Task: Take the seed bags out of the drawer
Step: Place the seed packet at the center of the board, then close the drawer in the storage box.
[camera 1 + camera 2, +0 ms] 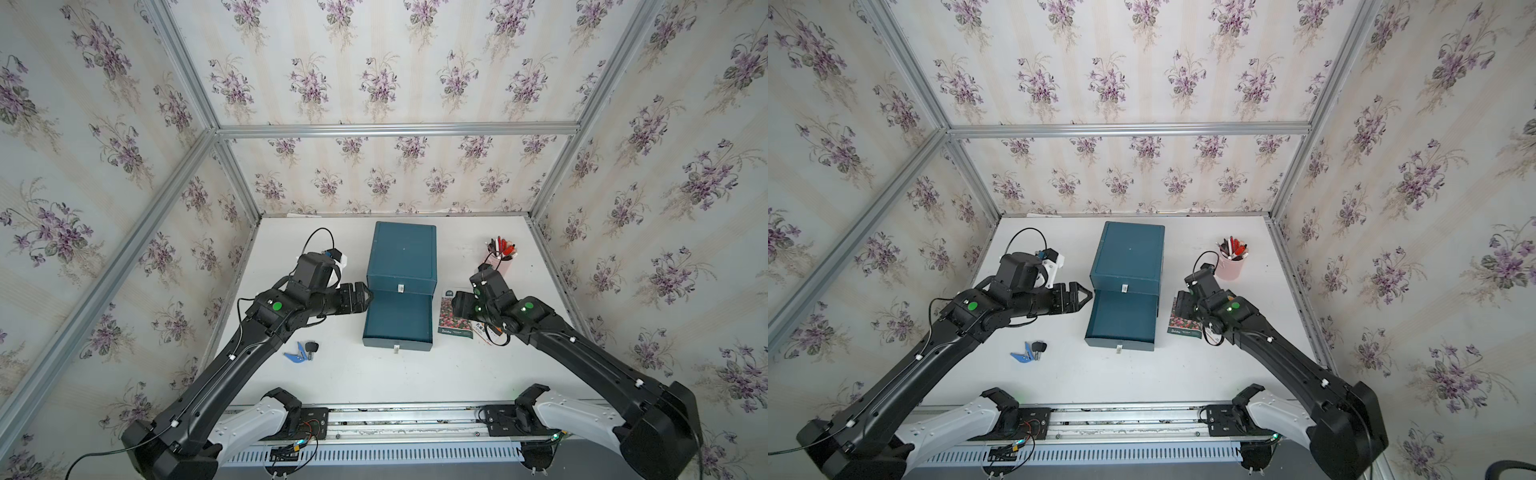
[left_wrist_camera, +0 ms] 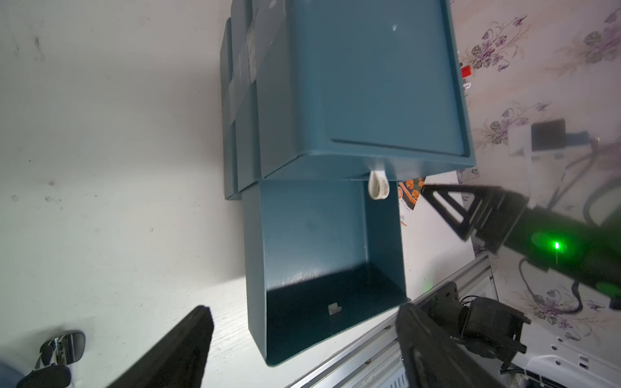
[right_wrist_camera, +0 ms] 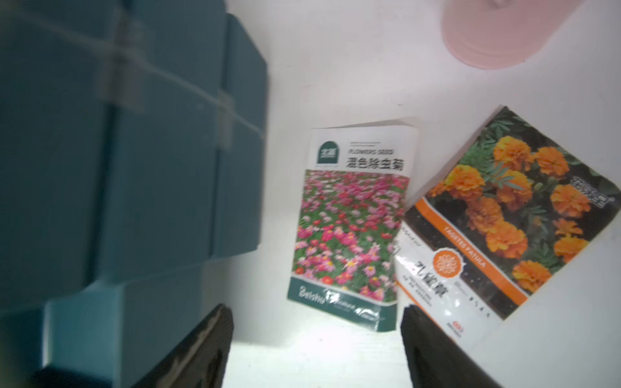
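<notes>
White tabletop [image 1: 374, 374], boxed in by walls papered with purple flower sprigs, seen from above in both top views. Nearest the camera, a metal rail [image 1: 407, 415] runs along the front edge and carries the bases of two black robot arms. Just past it, on the left, a set of keys [image 1: 311, 347] with a blue tag lies on the table.

At centre, a teal drawer [image 1: 398, 320] is pulled out toward the rail from the middle of a teal cabinet [image 1: 402, 253]. The left wrist view looks down into it, with its teal floor in full view.

The seed bags lie flat on the table just to the right of the drawer. The field packet [image 3: 353, 231], showing pink and red flowers, is nearer the drawer. The marigold packet [image 3: 510, 208], with orange blooms, lies tilted, its edge overlapping the field packet's side. A thin white edge [image 3: 400, 121] peeks out past the field packet's far end; whether it belongs to another packet cannot be told.

The right gripper [image 1: 459, 304] hangs over these packets, pointing down, jaws spread wide and holding nothing. The left gripper [image 1: 368, 296] sits just left of where the drawer meets the cabinet, jaws also apart and holding nothing.

Farther back on the right stands a pink cup [image 1: 500, 262] of pens.
</notes>
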Robot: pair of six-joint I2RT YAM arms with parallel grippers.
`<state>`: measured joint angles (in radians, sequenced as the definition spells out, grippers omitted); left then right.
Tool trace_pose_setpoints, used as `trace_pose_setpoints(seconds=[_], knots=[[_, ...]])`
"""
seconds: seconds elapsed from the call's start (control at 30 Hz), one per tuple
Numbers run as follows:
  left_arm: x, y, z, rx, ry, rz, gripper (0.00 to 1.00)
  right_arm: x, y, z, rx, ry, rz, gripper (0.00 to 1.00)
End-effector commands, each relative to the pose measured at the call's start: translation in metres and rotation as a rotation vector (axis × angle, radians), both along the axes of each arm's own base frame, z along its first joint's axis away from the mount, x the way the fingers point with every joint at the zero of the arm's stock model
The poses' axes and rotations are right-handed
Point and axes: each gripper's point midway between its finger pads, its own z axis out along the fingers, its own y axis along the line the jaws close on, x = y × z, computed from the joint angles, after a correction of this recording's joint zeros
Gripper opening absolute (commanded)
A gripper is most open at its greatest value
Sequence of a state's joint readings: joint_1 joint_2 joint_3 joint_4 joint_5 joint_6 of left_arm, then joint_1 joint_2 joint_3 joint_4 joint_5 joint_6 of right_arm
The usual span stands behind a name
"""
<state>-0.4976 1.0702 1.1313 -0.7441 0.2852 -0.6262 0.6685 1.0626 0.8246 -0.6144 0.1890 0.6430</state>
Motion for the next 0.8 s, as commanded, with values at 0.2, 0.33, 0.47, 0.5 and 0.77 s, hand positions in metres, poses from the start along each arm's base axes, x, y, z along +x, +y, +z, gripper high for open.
trace_pose_setpoints(seconds=[0.2,0.33,0.47,0.5,0.77], knots=[[0.066,-0.006,0.038,-0.013,-0.091,0.030,0.91,-0.112,0.079,0.068,0.365,-0.210,0.241,0.68],[0.087,-0.014,0.023,-0.018,-0.043,0.014,0.89,-0.171,0.134,0.051,0.357,-0.208,0.508,0.65],[0.100,-0.030,0.004,-0.035,0.018,-0.040,0.86,-0.184,0.156,0.006,0.278,-0.129,0.545,0.65],[0.102,-0.033,0.001,-0.036,0.030,-0.051,0.85,-0.182,0.158,0.000,0.278,-0.133,0.526,0.65],[0.094,-0.036,-0.031,-0.010,0.112,-0.063,0.75,-0.137,0.160,-0.014,0.275,-0.200,0.352,0.44]])
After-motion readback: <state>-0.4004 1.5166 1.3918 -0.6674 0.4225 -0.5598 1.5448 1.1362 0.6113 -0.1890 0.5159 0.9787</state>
